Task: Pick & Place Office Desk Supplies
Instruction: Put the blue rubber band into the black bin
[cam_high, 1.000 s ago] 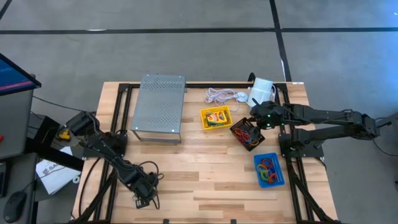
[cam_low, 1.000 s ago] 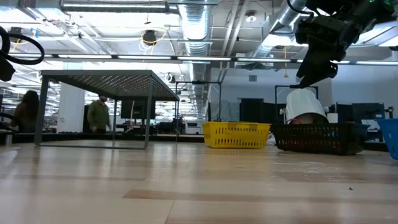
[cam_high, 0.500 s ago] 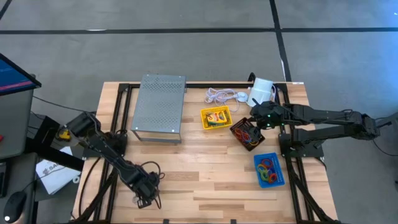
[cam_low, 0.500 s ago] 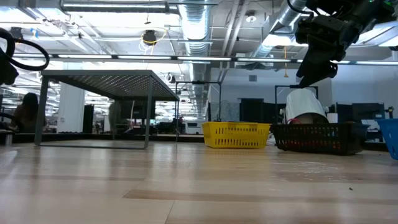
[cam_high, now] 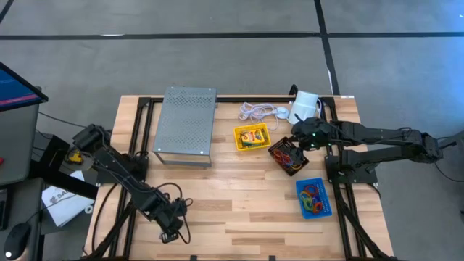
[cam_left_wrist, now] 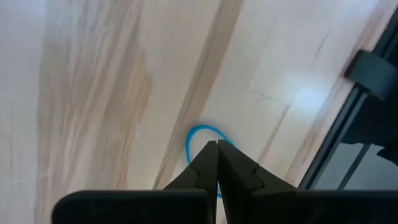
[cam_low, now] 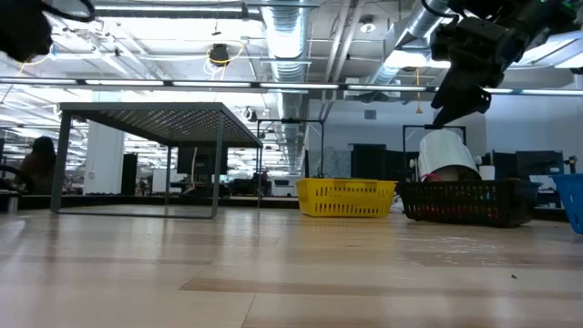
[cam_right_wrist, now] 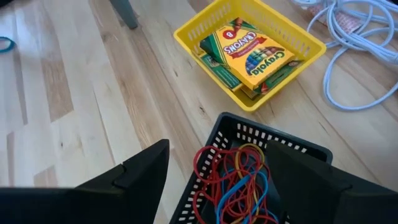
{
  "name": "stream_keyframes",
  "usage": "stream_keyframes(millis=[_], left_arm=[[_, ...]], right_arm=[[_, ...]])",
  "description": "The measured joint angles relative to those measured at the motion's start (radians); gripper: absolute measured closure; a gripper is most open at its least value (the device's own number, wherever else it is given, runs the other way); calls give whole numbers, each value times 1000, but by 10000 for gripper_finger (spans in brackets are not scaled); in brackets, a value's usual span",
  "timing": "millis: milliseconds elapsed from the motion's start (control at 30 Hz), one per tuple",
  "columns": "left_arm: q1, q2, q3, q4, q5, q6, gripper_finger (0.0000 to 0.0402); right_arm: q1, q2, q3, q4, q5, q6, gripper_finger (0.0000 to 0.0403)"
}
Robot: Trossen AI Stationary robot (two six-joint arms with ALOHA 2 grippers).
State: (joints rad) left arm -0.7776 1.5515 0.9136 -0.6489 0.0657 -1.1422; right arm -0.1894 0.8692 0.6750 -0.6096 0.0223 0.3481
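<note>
Blue rubber band (cam_left_wrist: 205,142) beneath shut, empty left gripper (cam_left_wrist: 217,163) at counter's seven o'clock; next, open and grasp it; right gripper (cam_right_wrist: 219,163) spread.

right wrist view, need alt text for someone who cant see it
The open right gripper hovers over a black mesh tray of tangled coloured rubber bands. Beyond it on the wooden table sits a yellow tray holding crayon boxes, beside a coiled white cord.

Table: we see a big wooden table (cam_high: 239,210).
Metal stand: a grey stand with holes (cam_high: 187,123) sits on it.
Cord: a white cord (cam_high: 257,112) lies curled near the back edge.
White cylinder: it (cam_high: 306,106) stands beside the cord.
</note>
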Motion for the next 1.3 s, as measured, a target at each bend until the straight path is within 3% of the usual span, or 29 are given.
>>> stream_keyframes(millis=[200, 367, 600, 800, 1000, 1300], left_arm=[[0, -11, 1, 2, 29, 12, 401], [-1, 25, 1, 40, 41, 115, 396], [13, 58, 3, -11, -17, 265, 345], [-9, 122, 3, -8, 3, 359, 309], [-28, 133, 3, -8, 37, 383, 305], [-32, 182, 9, 5, -29, 413, 305]], right_arm=[[0, 0, 0, 18, -19, 0, 138], [6, 0, 0, 22, -26, 0, 138], [6, 0, 0, 21, -26, 0, 138], [6, 0, 0, 18, -26, 0, 138], [6, 0, 0, 17, -26, 0, 138], [6, 0, 0, 19, -40, 11, 138]])
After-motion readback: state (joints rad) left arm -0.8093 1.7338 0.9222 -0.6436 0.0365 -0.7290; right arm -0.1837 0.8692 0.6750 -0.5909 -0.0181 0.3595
